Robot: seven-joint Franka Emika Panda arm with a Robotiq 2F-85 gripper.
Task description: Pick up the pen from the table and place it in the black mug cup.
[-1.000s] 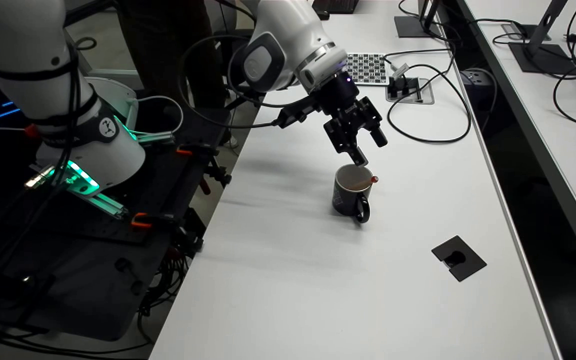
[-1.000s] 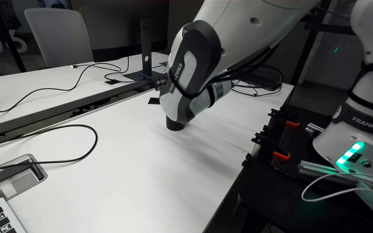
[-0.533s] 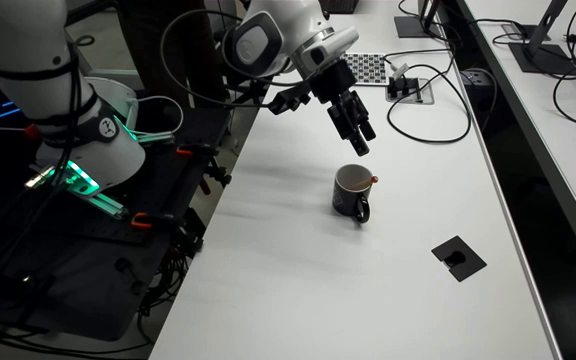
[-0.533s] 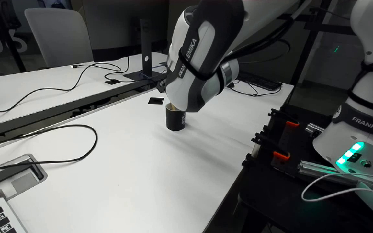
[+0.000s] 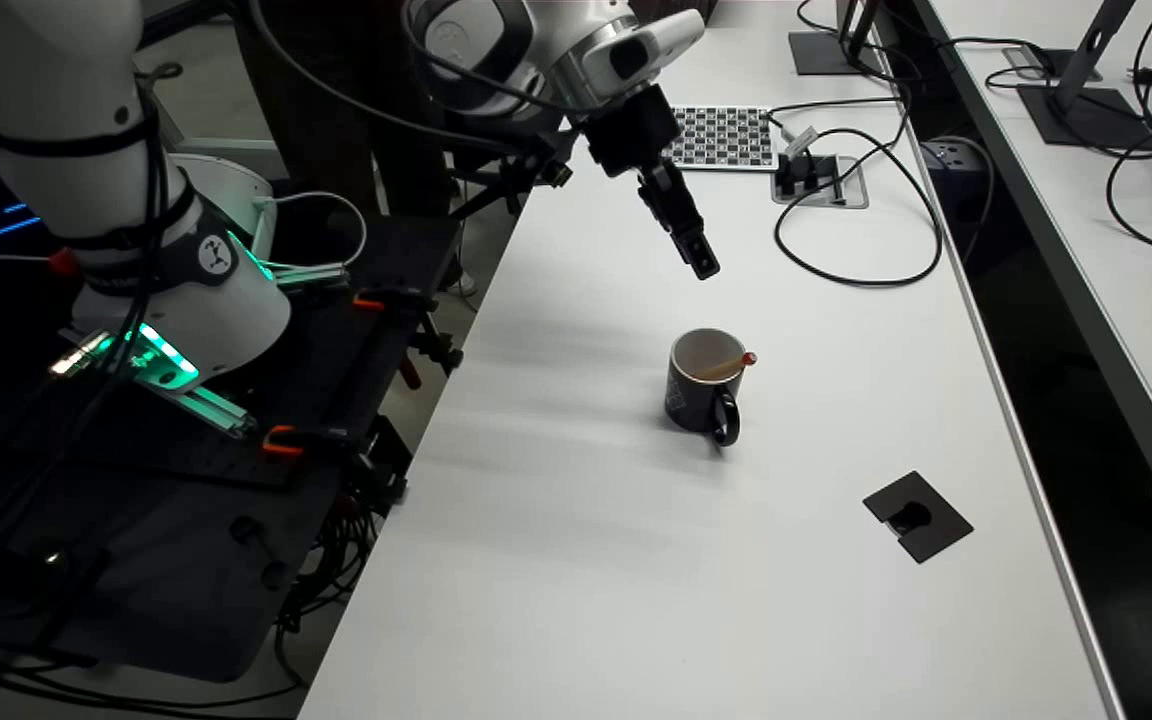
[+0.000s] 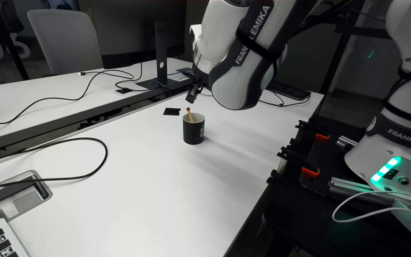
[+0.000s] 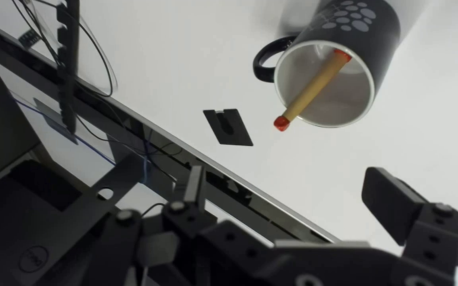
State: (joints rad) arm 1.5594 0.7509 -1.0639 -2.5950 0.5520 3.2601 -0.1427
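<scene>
Looks like the arm (image 6: 223, 35) has backed off over the last second and swivelled as it went, so in an exterior view the jaws now show nearly edge-on, apart from the black mug (image 5: 688, 395). They're spread wide, easy to tell from the wrist view, with white bench (image 7: 312, 171) showing between them. Mug hasn't budged, still upright with its handle sticking out. Neither has the pen (image 6: 190, 116): it's inside the mug at a lean, one red tip poking up past the rim. In an exterior view the arm used to be over that tip, and now you can see it fine. Other stuff around: a flat black square plate (image 5: 936, 524) lies on the bench near the mug, and further along there's a black-and-white patterned board (image 5: 721, 140) just beside a socket box (image 5: 846, 182), with a black cable (image 5: 866, 285) looping out over the white top. Across the gap a dark monitor (image 6: 139, 32) stands on a second bench (image 6: 13, 96), grey chair (image 6: 64, 39) behind. As for what's in the way, the arm hides part of the jaws and a chunk of the bench behind it in an exterior view. Two clamps (image 6: 310, 172) with orange bits sit along the bench-side edge of the black stand (image 6: 291, 221), which carries the robot base (image 6: 373, 153), lit up green.
</scene>
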